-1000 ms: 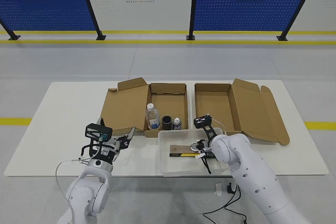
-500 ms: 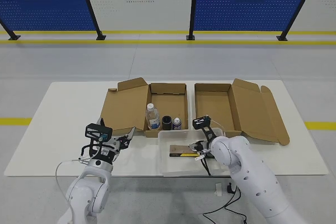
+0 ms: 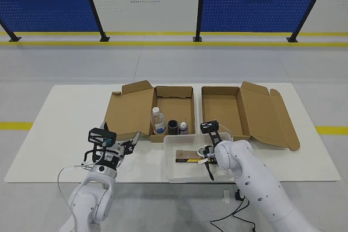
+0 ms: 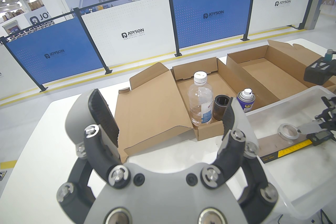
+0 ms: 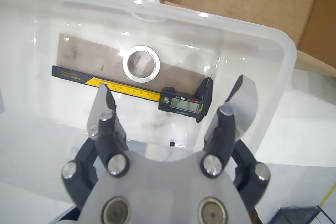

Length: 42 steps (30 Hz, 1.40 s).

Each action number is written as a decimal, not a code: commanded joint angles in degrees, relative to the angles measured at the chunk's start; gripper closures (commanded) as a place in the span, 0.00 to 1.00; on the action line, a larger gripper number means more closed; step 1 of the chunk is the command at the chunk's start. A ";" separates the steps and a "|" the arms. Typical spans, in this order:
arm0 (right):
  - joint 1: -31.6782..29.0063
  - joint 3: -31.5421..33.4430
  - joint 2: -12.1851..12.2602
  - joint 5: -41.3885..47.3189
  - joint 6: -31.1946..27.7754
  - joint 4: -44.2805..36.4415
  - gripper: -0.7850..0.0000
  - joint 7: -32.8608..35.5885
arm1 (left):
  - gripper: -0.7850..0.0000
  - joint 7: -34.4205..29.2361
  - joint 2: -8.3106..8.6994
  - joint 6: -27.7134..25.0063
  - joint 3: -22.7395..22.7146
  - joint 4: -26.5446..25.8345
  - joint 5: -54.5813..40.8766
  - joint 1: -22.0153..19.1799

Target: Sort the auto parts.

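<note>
Now | we log right gripper [image 5: 174,86] fingers apart, poised over clear bin [image 5: 183,15] | caliper [image 5: 181,103] and metal ring [image 5: 141,67] lying inside bin | left gripper [image 4: 162,101] spread wide, beside bin.

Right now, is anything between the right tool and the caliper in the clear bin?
Nothing visible is in the way. The right tool hangs open over the bin, straddling the display end of the caliper. The metal ring lies farther along the beam, clear of that end.

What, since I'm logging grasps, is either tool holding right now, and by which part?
Nothing. The right tool is open above the caliper in the clear bin; the left tool is open too.
</note>
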 commanded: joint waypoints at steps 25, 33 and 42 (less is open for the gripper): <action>6.24 -5.76 -4.14 1.70 -0.87 13.43 0.56 -1.42 | 0.00 0.00 0.00 0.00 0.00 0.00 -0.01 0.00; 7.15 -6.20 -5.02 1.78 -1.09 15.64 0.59 -1.73 | 0.00 0.00 0.00 0.00 0.00 0.00 -0.01 0.00; 7.20 -5.86 -5.60 1.71 -1.45 17.01 0.64 -1.75 | 0.00 0.00 0.00 0.00 0.00 0.00 -0.01 0.00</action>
